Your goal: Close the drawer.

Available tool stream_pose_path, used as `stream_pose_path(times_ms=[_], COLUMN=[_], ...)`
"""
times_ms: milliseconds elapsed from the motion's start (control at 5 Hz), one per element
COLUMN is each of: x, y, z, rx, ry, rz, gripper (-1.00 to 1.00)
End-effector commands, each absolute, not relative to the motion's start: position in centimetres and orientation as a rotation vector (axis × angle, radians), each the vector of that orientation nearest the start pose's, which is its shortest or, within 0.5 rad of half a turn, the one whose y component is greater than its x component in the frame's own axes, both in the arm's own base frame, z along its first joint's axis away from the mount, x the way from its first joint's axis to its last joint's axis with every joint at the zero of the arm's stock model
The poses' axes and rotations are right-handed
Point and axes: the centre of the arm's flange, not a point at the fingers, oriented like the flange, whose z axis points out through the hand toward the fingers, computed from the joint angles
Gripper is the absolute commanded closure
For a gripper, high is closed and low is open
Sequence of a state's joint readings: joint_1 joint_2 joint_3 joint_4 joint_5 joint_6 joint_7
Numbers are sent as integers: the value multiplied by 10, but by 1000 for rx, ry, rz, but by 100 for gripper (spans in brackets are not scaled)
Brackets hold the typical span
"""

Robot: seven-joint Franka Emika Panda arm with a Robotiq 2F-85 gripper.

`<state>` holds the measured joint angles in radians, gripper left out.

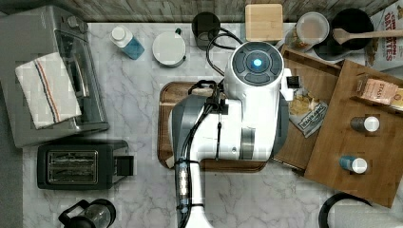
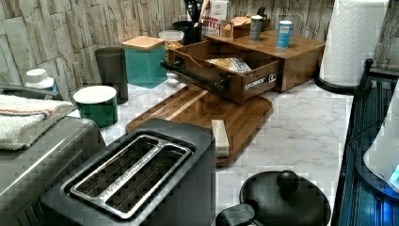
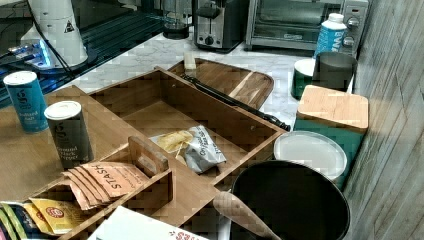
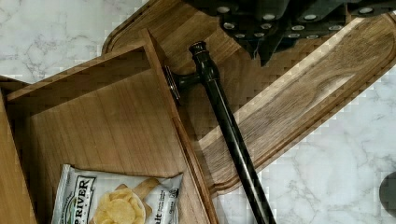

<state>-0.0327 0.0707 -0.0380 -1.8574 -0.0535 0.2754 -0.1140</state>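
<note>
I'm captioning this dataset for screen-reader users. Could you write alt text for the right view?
An open wooden drawer with a black bar handle holds a bag of chips and juts out over a darker wooden tray on a marble counter. Two spice shakers stand on the cabinet top beside it; a toaster stands behind.

"STASH" is read on the orange tea packets (image 3: 107,181) in the wooden organizer in the right view, and again on the packet (image 1: 379,90) in the top view. "Ground Pepper" is printed on the dark shaker (image 3: 69,133), and "Iodized Salt" is faintly made out on the blue canister (image 3: 27,101). On the chip bag (image 4: 116,199) in the drawer (image 4: 100,126), "RIVER" is legible in the wrist view. "DATES" is seen on the box (image 1: 388,29) at the top view's right edge.
</note>
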Motion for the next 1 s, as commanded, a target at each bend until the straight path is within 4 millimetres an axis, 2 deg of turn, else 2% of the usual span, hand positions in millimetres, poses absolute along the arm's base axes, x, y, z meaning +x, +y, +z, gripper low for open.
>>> stream_pose_path(times_ms=[200, 400, 800, 1000], x=[568, 568, 589, 608], y=[-44, -44, -12, -1], z=[466, 466, 417, 396], rx=[-3010, -3010, -3110, -3113], ry=[1142, 1142, 866, 770], rz=[119, 119, -1, -27], gripper=[100, 100, 100, 100])
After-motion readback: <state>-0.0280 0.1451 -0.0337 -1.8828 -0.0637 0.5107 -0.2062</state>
